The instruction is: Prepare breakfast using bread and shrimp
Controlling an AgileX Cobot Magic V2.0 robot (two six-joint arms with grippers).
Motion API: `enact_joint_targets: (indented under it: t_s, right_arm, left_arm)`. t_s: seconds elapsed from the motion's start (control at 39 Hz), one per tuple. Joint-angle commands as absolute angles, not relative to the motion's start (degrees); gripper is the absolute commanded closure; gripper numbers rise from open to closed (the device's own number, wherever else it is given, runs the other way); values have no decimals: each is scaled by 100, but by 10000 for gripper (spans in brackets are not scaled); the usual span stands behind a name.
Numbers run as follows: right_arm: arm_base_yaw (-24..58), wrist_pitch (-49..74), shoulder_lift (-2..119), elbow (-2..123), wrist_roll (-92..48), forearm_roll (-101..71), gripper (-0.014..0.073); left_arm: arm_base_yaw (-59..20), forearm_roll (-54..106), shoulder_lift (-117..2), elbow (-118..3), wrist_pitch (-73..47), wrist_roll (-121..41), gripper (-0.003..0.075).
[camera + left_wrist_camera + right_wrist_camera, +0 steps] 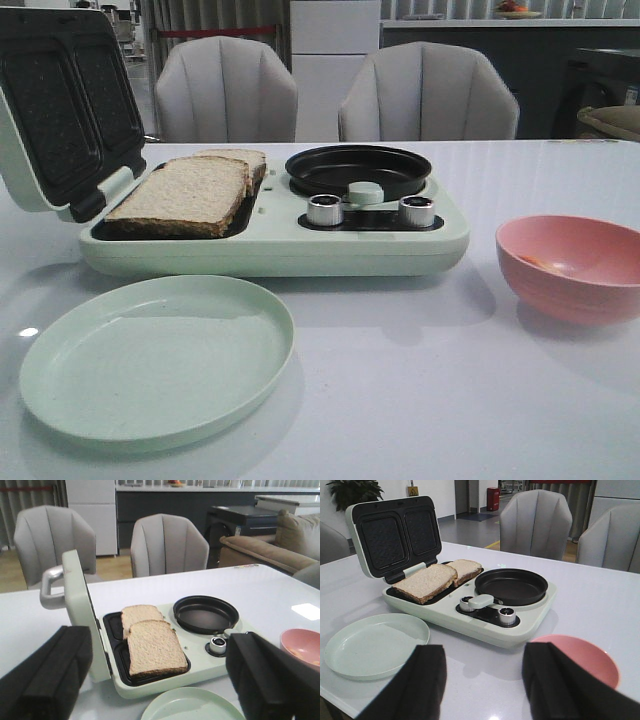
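1. Breakfast maker (270, 245), pale green, centre of the front view on the white bench (450, 380); lid (60, 110) raised at upper left, grill plates exposed.
2. Bread (185, 195): two slices, lying side by side and slightly overlapping in the open sandwich tray, left half of the appliance. Judged placed, not yet pressed.
3. Round black pan (358, 168), right half of the appliance: holds nothing visible.
4. Shrimp: a faint orange trace (535, 262) inside the pink bowl (570, 268), right edge of frame; too small to confirm. Judged still to be moved to the pan.
5. Green plate (155, 355), lower left: bare; serving remains.
6. Left pincer (155, 680): jaws spread wide, holding nothing, above the plate's near side.
7. Right pincer (482, 680): jaws spread, holding nothing, near the bowl.
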State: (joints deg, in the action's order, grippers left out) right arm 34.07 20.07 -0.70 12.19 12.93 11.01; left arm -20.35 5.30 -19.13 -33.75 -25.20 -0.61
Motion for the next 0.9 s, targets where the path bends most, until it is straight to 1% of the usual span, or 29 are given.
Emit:
enact_joint_targets:
  t_s: [0.0,0.08,0.21,0.31,0.49,0.72,0.87]
  right_arm:
    - [3394,1504,-139,1359,1279,1194,138]
    - [3394,1504,-139,1359,1279,1194,138]
    - [3394,1504,-139,1359,1279,1194,138]
    - [3394,1504,-139,1359,1279,1194,138]
    - [3394,1504,-139,1359,1279,1194,138]
    - [3394,1504,-139,1359,1279,1194,138]
    - [3394,1504,-139,1359,1279,1194,138]
  left_arm:
    - [-2063,631,-2564,-3784,-2026,120,122]
    - [-2063,620,-3047,-4032,-2026,280,155]
    - [-1960,585,-3741,-4548,-1964,554,254]
    - [-1739,597,-4191,-4888,-1731,591,300]
    - [-1080,1103,-4860,-5392,-1582,591,302]
    - [25,2092,-5758,-5844,-1593,591,302]
    - [560,2564,-6389,-6131,-1831,580,302]
